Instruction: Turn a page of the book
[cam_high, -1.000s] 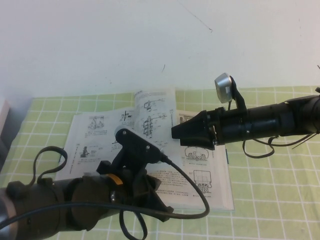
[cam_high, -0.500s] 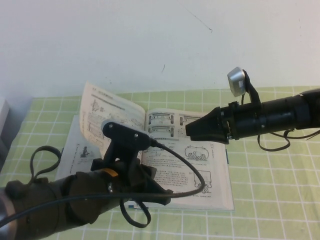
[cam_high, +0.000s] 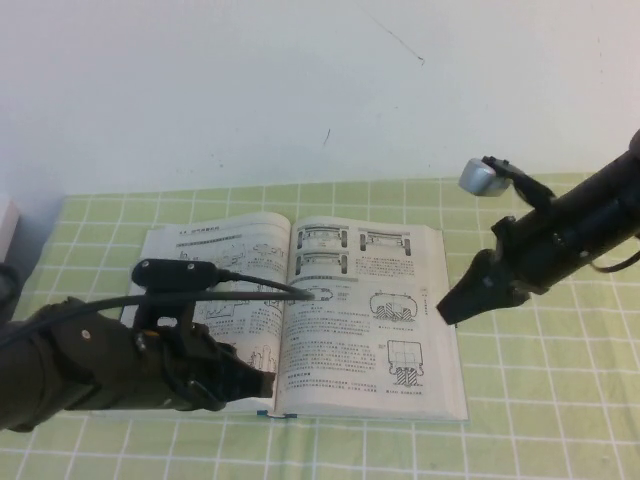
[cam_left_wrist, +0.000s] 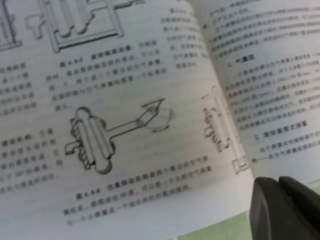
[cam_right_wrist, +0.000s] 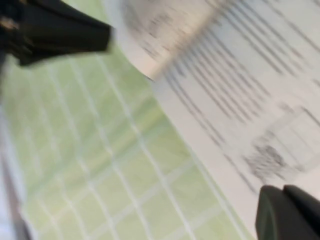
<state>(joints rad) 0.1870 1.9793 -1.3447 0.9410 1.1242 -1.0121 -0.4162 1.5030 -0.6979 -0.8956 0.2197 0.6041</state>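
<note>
The book (cam_high: 370, 340) lies open and flat on the green checked cloth (cam_high: 540, 400), and its gutter shows in the left wrist view (cam_left_wrist: 220, 100). The page (cam_high: 235, 270) rests flat on the left half, seen close up in the left wrist view (cam_left_wrist: 125, 125). My right gripper (cam_high: 450, 308) hangs just off the book's right edge, shut on nothing; the right wrist view has its fingertips (cam_right_wrist: 280, 212) over the page margin (cam_right_wrist: 235, 120). My left gripper (cam_high: 258, 383) sits low at the book's front edge, shut and empty, its fingertips (cam_left_wrist: 272, 210) beside the paper.
The left wrist camera's mount and cable (cam_high: 255, 292) reach over the left page. A white wall (cam_high: 300, 90) rises behind the table. A pale object (cam_high: 5, 225) stands at the far left edge. Green cloth runs on to the right of the book.
The page that stood upright over the left half has dropped flat. My right gripper has shut and drawn back right and down, off the book. My left arm has sunk lower.
</note>
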